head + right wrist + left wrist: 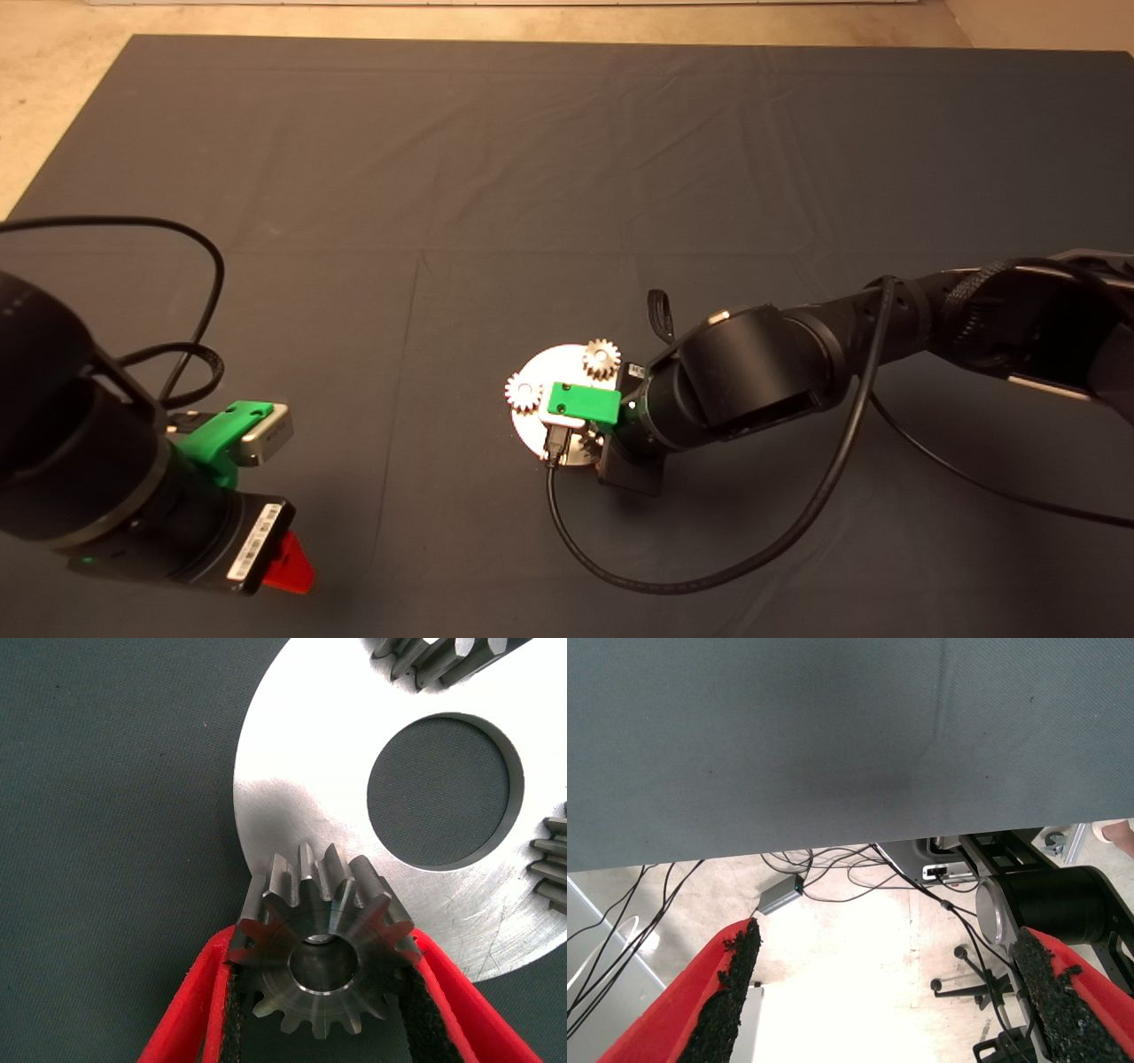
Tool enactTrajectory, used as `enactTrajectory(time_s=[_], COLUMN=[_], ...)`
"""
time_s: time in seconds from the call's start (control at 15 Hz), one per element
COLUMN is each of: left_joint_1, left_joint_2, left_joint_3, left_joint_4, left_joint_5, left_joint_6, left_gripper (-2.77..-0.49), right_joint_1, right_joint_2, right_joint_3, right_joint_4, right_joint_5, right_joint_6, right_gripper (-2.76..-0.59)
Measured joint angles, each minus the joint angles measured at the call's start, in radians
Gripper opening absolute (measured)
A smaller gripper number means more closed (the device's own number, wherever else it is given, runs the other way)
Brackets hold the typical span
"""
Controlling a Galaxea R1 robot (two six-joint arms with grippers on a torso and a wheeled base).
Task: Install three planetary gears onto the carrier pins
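The round silver carrier plate point(540, 425) lies on the mat, and its large central hole shows in the right wrist view point(292, 806). Two planetary gears point(602, 359) point(523, 392) sit on the plate at its far and left rim. Their edges show in the right wrist view point(443, 656) point(554, 873). My right gripper point(580, 440) point(326, 967) is shut on the third gear point(323, 961) and holds it flat over the plate's near rim. A silver glint shows inside its bore; I cannot tell whether it is a pin. The other pins are hidden by gears. My left gripper point(288, 560) point(888, 935) is parked at the lower left, open and empty.
The dark mat point(443, 177) spreads around the plate. A black cable point(673, 580) loops on the mat in front of the right wrist. The left wrist view looks past the mat edge at floor cables point(833, 877) and a stand point(1050, 904).
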Motion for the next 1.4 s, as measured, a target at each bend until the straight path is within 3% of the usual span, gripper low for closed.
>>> enactTrajectory(time_s=[0.93, 1.13, 1.27, 1.4], left_joint_1=[0.0, 0.0, 0.0, 0.0], left_joint_2=[0.0, 0.0, 0.001, 0.0], left_joint_3=[0.005, 0.005, 0.005, 0.006], left_joint_4=[0.0, 0.0, 0.0, 0.0], left_joint_5=[0.0, 0.0, 0.0, 0.0], left_joint_6=[-0.001, -0.001, -0.001, -0.001], left_gripper=[-1.22, -1.22, -1.22, -1.22], right_joint_1=[0.005, 0.005, 0.004, 0.003], right_joint_2=[-0.012, -0.017, -0.019, -0.029], right_joint_3=[-0.009, -0.009, -0.009, -0.009], right_joint_4=[0.017, 0.017, 0.021, 0.028], right_joint_5=[0.013, 0.022, 0.022, 0.005], right_joint_6=[-0.009, -0.011, -0.011, -0.011], right_gripper=[-2.28, -2.24, -2.2, -2.1])
